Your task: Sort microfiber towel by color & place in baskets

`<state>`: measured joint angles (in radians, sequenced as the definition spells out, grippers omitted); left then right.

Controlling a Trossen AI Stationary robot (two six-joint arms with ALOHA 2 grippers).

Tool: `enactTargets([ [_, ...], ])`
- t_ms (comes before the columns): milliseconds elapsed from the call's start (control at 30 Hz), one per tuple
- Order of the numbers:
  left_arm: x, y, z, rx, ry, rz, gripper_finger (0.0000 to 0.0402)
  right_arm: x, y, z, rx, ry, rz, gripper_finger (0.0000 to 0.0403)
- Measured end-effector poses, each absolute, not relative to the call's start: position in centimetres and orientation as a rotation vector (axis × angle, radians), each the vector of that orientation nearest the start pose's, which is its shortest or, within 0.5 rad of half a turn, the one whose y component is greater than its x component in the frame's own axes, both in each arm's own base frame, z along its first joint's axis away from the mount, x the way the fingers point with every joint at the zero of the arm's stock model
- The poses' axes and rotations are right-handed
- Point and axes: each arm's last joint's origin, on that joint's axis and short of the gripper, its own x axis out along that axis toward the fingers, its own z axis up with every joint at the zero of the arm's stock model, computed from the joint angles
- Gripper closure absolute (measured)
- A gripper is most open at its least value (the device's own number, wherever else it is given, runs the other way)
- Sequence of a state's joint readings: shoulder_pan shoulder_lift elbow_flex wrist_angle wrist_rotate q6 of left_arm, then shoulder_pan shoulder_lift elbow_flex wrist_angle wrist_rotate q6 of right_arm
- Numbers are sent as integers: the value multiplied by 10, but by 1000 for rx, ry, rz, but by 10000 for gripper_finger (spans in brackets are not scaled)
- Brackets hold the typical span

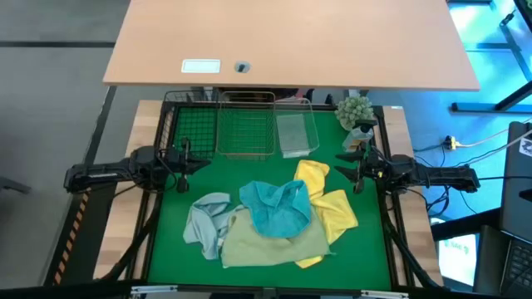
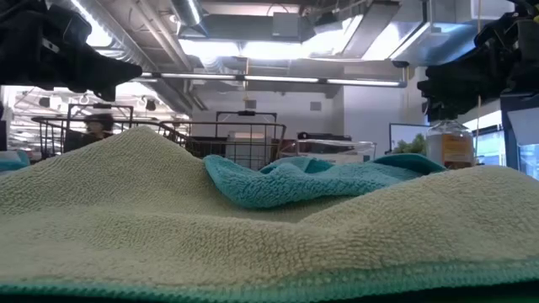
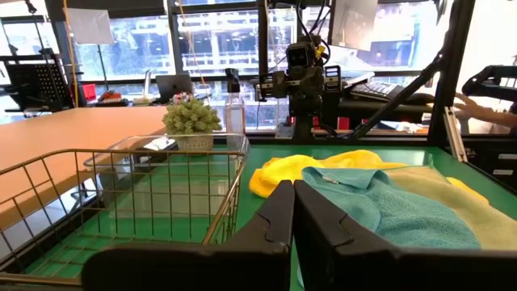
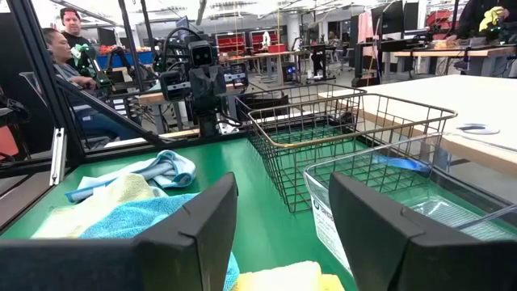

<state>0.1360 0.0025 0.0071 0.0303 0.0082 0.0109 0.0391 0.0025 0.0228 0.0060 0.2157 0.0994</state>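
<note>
Left gripper point(image 1: 184, 158) hovers at the mat's left edge, fingers pressed together, holding nothing. Black basket point(image 1: 189, 126), copper basket point(image 1: 246, 124) and clear plastic bin point(image 1: 297, 133) line the far edge. Mid-mat towel pile: light blue towel point(image 1: 206, 219), olive towel point(image 1: 270, 246) partly covered by the teal towel point(image 1: 276, 207), and yellow towel point(image 1: 328, 206). Right gripper point(image 1: 359, 163) hovers at the right edge, fingers half open, empty.

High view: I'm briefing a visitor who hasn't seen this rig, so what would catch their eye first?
The pile of towels in the middle of the green mat: teal on top, yellow to the right, pale blue to the left, pale green underneath. Behind it two wire baskets and a clear plastic bin stand in a row at the far edge, with a small potted plant beside them.
</note>
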Motion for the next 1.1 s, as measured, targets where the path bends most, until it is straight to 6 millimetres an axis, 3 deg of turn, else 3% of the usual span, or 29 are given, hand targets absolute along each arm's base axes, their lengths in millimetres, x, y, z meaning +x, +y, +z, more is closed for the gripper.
enactTargets([
  [833, 96, 13, 169, 14, -42, 130, 399, 96, -2, 172, 103, -35, -175, 205],
  [1100, 96, 16, 170, 12, -46, 224, 399, 96, -2, 172, 103, -35, -174, 205],
])
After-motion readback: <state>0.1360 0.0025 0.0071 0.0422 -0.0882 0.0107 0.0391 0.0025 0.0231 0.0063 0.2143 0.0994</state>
